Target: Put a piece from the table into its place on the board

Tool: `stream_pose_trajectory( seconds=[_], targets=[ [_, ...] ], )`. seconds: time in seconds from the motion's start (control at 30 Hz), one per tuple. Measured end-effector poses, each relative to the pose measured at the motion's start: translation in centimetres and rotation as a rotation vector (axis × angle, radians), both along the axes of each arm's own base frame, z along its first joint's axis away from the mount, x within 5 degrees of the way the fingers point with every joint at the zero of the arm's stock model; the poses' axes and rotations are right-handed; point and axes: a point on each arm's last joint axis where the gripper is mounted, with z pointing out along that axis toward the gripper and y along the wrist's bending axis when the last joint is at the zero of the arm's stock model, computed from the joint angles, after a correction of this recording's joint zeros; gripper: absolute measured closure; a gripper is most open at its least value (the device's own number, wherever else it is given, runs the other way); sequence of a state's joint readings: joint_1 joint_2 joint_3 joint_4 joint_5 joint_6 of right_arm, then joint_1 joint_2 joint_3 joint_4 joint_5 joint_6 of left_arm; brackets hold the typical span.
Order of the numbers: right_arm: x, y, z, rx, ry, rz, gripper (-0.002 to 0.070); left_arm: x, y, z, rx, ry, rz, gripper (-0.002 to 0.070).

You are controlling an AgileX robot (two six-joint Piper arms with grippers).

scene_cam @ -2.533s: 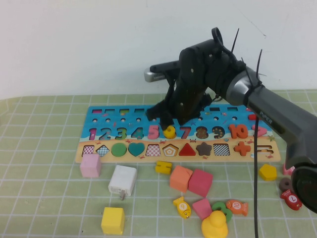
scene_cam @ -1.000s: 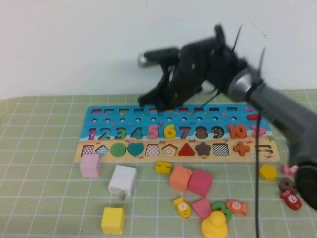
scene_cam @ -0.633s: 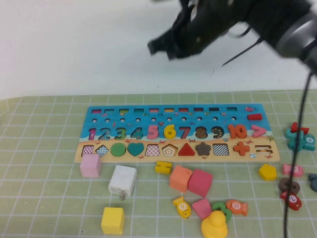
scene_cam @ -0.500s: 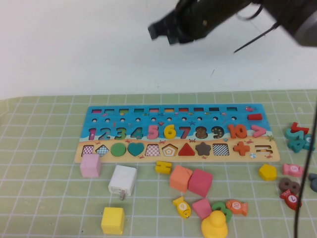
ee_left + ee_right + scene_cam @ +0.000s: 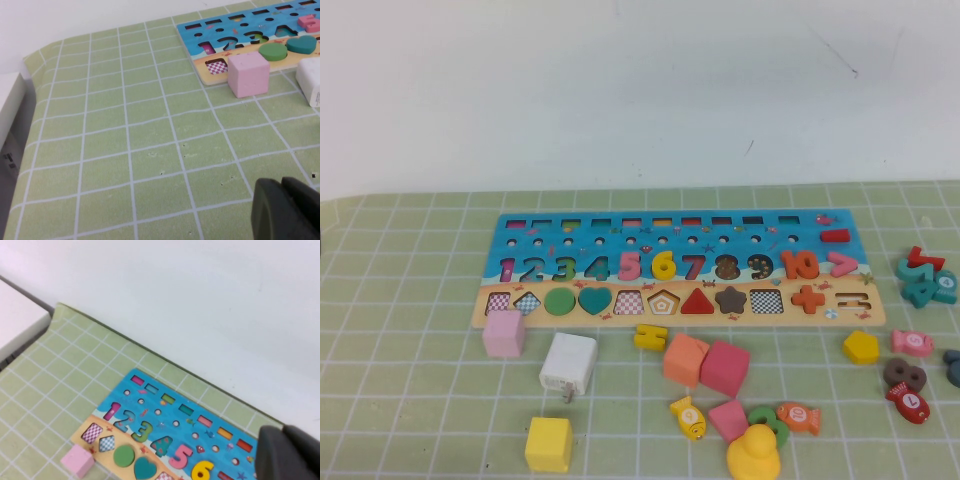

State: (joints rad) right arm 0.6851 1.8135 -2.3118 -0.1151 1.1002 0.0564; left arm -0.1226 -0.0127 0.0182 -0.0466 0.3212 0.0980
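The yellow numeral "6" (image 5: 663, 265) lies in its recess on the board (image 5: 720, 240), between the pink 5 and the red 7. It also shows in the right wrist view (image 5: 202, 472). Neither arm shows in the high view. My right gripper (image 5: 283, 430) is shut and empty, high above the table. My left gripper (image 5: 281, 184) is shut and empty, low over the green mat, well to the near left of the board (image 5: 225, 32).
In front of the board lie a pink cube (image 5: 503, 333), a white cube (image 5: 567, 364), a yellow cube (image 5: 548, 444), an orange cube (image 5: 685, 358), a yellow fish (image 5: 687, 417), a yellow duck (image 5: 753, 455) and a yellow pentagon (image 5: 860, 346). Loose pieces (image 5: 920, 278) lie at the right.
My right gripper let go of the yellow 6 in its recess, rose from the board and left the high view. The pieces on the mat have not moved.
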Motion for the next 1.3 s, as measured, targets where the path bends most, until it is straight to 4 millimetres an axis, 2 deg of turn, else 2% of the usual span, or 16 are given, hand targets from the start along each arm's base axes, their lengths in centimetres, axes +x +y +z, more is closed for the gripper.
stream_pose_trajectory(
  seconds=[0.2,0.37,0.97,1.17,1.3],
  targets=[
    [-3.9,-3.1,1.2,0.056,-0.063,0.004,0.0678,0.0,0.0,0.0,0.000,0.000,0.000,0.0677],
    [-8.2,-6.5,0.5,0.123,-0.137,0.012,0.0678,0.0,0.0,0.0,0.000,0.000,0.000,0.0677],
    [-22.0,-17.4,-5.7,0.301,-0.308,0.044,0.0678,0.0,0.0,0.0,0.000,0.000,0.000,0.0677],
    [-24.6,-19.5,-9.2,0.286,-0.273,0.040,0.0678,0.0,0.0,0.0,0.000,0.000,0.000,0.0677],
    [-25.9,-20.5,-10.8,0.284,-0.253,0.041,0.0678,0.0,0.0,0.0,0.000,0.000,0.000,0.0677]
  ],
)
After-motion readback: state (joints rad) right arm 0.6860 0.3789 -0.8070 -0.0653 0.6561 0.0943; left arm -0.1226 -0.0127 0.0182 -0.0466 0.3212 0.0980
